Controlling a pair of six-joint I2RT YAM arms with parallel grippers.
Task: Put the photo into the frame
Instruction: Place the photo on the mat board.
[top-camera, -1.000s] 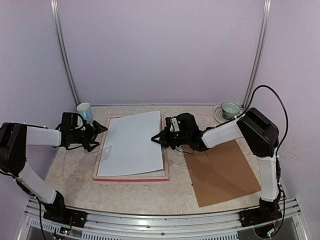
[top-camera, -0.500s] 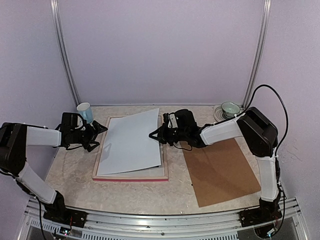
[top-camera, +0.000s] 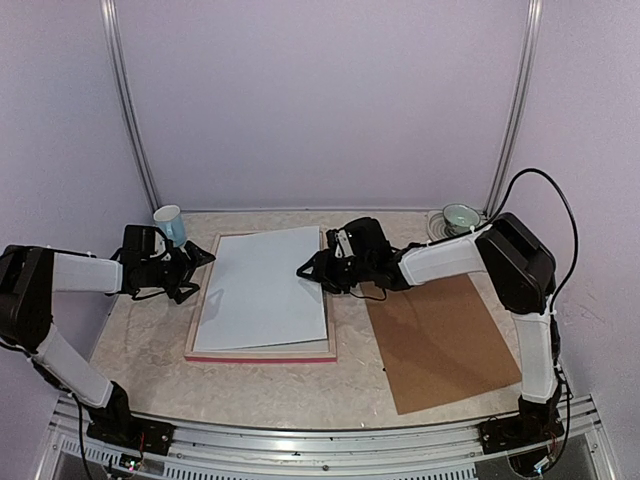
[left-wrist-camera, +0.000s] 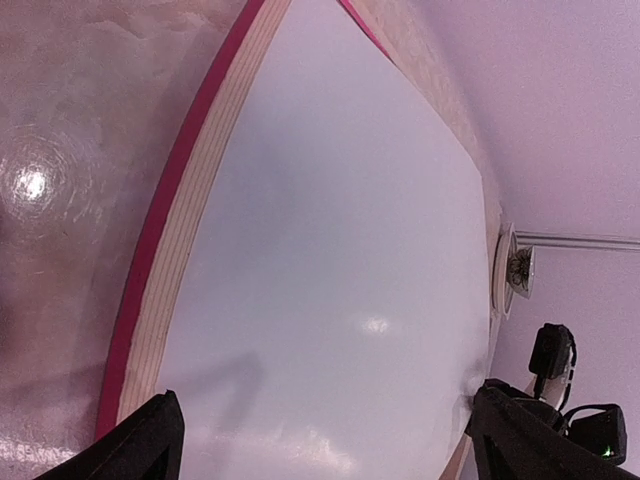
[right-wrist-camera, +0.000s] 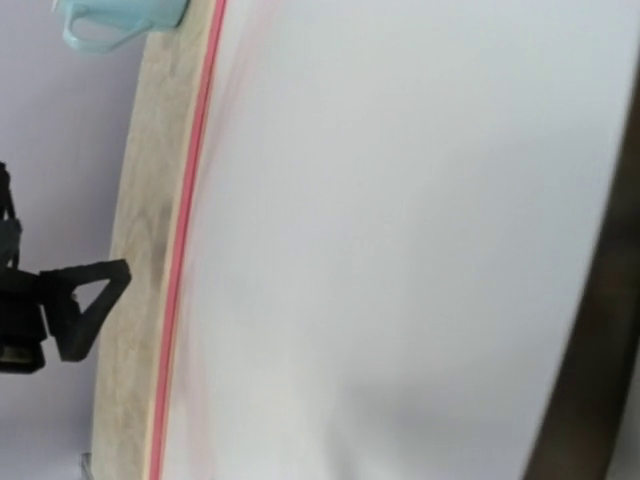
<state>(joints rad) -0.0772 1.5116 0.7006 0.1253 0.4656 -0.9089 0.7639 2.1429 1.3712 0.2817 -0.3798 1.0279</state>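
- Photo (top-camera: 265, 290) lies white back up askew on frame (top-camera: 262, 351), face-down on bench; not seated yet
- left claw (top-camera: 201, 276) wide open beside frame's left rail
- right claw (top-camera: 308, 270) at photo's right edge; open or gripping, cannot tell

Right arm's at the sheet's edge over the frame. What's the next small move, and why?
Probably lift the right gripper slightly and draw it back to the right, off the photo. The photo lies white side up, askew on the frame, and dragging across it might shift it. Whether the gripper's jaws are open or gripping can't be told, hence only "probably".
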